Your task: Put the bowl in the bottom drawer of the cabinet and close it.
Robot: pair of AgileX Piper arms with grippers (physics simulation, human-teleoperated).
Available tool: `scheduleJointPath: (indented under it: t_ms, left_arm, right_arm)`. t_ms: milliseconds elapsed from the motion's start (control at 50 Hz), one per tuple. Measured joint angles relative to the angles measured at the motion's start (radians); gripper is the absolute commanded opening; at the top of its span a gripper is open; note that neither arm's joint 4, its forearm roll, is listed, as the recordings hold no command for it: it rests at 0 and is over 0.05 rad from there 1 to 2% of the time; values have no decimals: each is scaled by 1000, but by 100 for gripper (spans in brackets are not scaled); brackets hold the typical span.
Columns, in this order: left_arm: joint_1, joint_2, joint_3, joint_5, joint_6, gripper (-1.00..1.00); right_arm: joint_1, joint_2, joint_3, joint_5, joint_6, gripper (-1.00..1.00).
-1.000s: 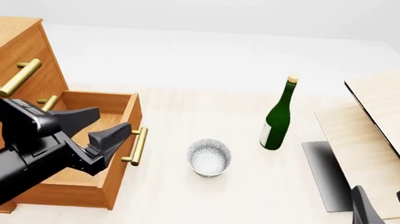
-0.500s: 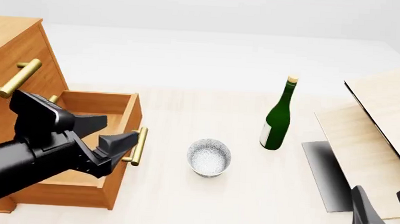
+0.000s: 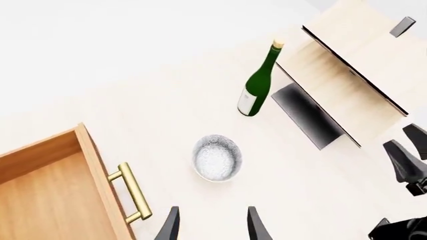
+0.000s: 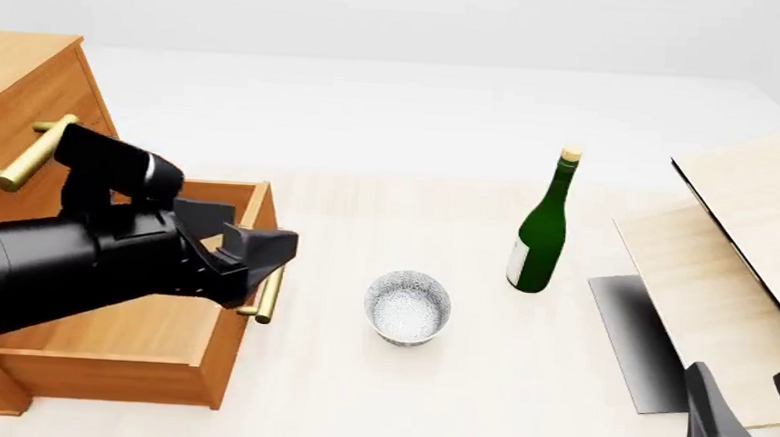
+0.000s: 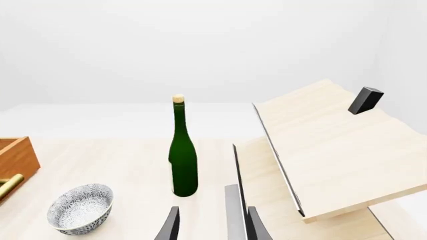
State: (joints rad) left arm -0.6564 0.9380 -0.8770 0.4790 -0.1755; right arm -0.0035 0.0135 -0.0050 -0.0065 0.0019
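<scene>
Fingers of my left gripper (image 4: 257, 249) spread apart and empty above the brass handle of the pulled-out orange-brown bottom drawer (image 4: 156, 341), speckled white-grey bowl (image 4: 407, 307) upright on the pale table just beside it, tall green bottle (image 4: 542, 226) beyond, my right gripper (image 4: 750, 413) parted, well apart.

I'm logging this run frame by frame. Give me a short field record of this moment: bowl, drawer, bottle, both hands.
bowl: upright on the table, empty, untouched
bottom drawer: pulled open, nothing visible inside
cabinet: at the table's left
green bottle: standing upright, beyond and right of the bowl
left hand: open, near the drawer's handle, short of the bowl
right hand: open, low at the right, holding nothing
</scene>
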Motion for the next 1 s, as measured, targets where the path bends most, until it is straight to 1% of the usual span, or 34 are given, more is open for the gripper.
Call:
scheduleJointPath:
  t_ms: [300,460,720,1000]
  left_arm:
    - [-11,106,-152,49,-23,100]
    - [-17,171,-206,51,-41,100]
    - [-13,269,-243,35,-101,100]
    - [16,339,-236,-2,-169,100]
  right_arm:
    - [0,0,0,0,0,100]
    - [0,0,0,0,0,100]
    - [0,0,0,0,0,100]
    - [0,0,0,0,0,100]
